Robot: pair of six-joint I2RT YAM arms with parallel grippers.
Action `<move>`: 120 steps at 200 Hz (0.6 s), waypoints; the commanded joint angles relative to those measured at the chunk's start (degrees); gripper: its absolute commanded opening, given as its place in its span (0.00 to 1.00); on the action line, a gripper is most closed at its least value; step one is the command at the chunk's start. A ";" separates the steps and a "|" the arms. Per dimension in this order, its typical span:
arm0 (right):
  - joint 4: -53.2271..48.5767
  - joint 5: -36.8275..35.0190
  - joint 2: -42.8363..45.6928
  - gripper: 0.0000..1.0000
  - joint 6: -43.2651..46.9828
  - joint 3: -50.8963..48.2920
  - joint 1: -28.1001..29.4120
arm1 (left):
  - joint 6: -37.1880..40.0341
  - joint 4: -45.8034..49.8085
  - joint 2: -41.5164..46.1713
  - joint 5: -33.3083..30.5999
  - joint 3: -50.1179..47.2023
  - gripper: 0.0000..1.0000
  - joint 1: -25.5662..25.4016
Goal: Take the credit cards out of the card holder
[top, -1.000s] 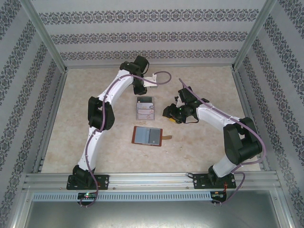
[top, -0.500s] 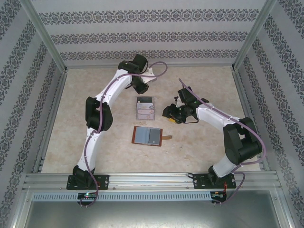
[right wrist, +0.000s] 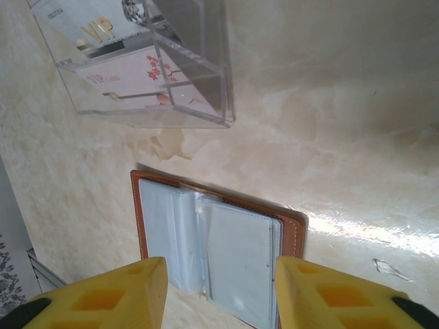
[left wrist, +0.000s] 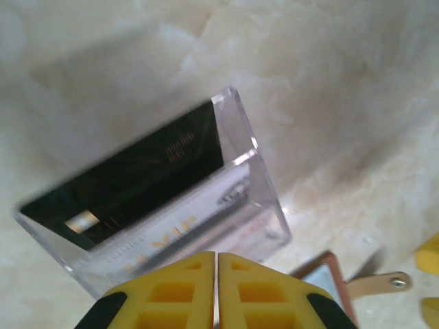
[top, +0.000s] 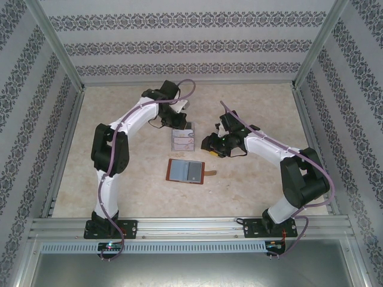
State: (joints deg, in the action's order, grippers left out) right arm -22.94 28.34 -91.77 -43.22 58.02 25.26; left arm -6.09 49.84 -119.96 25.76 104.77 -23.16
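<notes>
Clear tray (right wrist: 206, 89) holds "VIP" cards (right wrist: 103, 31); left gripper (left wrist: 217, 259) pinched empty — right gripper (right wrist: 219, 269) about half open.

left claw (left wrist: 217, 256): closed tight, arm stretched forward | right claw (right wrist: 220, 273): about half open, elbow bent

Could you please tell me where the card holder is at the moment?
In the top view the card holder lies open near the middle of the table, just on the near side of the clear tray.
</notes>
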 commanded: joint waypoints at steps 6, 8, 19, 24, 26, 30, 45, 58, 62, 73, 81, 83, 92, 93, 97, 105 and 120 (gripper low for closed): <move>-0.18 1.45 -0.61 0.47 1.03 -0.09 0.94 | -13.06 -7.73 4.53 2.67 -5.44 0.06 -0.99; -0.18 1.48 -0.67 0.47 1.08 -0.10 1.02 | -13.71 -7.61 4.62 2.58 -5.63 0.05 -1.07; -0.25 1.55 -0.69 0.47 1.01 -0.32 1.19 | -16.13 -7.03 5.04 2.56 -6.92 0.04 -1.67; -0.25 1.63 -0.71 0.47 0.99 -0.57 1.27 | -17.18 -6.88 5.42 2.17 -7.67 0.03 -2.07; -0.26 1.63 -0.68 0.47 1.02 -0.61 1.35 | -17.53 -6.85 5.65 1.83 -8.03 0.03 -2.13; -0.26 1.70 -0.62 0.47 1.03 -0.64 1.33 | -18.26 -6.79 6.09 1.21 -8.69 0.03 -2.47; -0.19 1.88 -0.69 0.47 0.95 -1.23 1.76 | -19.82 -7.24 8.14 0.00 -11.68 0.03 -3.76; 0.13 2.21 -1.21 0.47 0.79 -1.80 2.14 | -20.94 -8.48 10.30 -0.27 -14.69 0.04 -5.08; 0.25 2.28 -1.34 0.47 0.68 -1.85 2.32 | -21.30 -8.87 10.91 -0.21 -15.55 0.04 -5.48; 0.42 2.42 -1.78 0.46 0.43 -2.29 2.77 | -22.36 -9.58 12.31 0.19 -17.83 0.04 -6.73; 0.60 2.42 -2.01 0.46 0.26 -2.64 3.13 | -23.17 -10.14 13.17 0.66 -19.44 0.04 -7.50; 0.68 2.42 -2.08 0.45 0.25 -2.76 3.20 | -23.38 -10.26 13.35 0.75 -19.87 0.04 -7.71; 0.88 2.49 -2.18 0.43 0.20 -3.27 3.52 | -24.39 -11.08 14.14 1.11 -21.80 0.04 -8.57; 0.88 2.46 -2.18 0.43 0.18 -3.27 3.54 | -24.53 -11.21 14.27 1.21 -22.02 0.04 -8.70; 0.92 2.46 -2.19 0.42 0.14 -3.55 3.59 | -25.07 -11.73 14.61 1.50 -22.90 0.03 -9.04; 1.10 2.42 -2.30 0.40 0.03 -4.01 3.70 | -26.34 -12.89 15.31 2.19 -24.76 0.03 -9.63; 1.30 2.48 -2.41 0.36 0.05 -4.87 3.84 | -29.00 -15.76 16.52 3.46 -28.43 0.03 -10.47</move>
State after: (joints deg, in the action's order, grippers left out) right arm -22.28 30.00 -93.49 -43.27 54.78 28.53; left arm -28.95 39.27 -105.91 27.11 81.03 -32.27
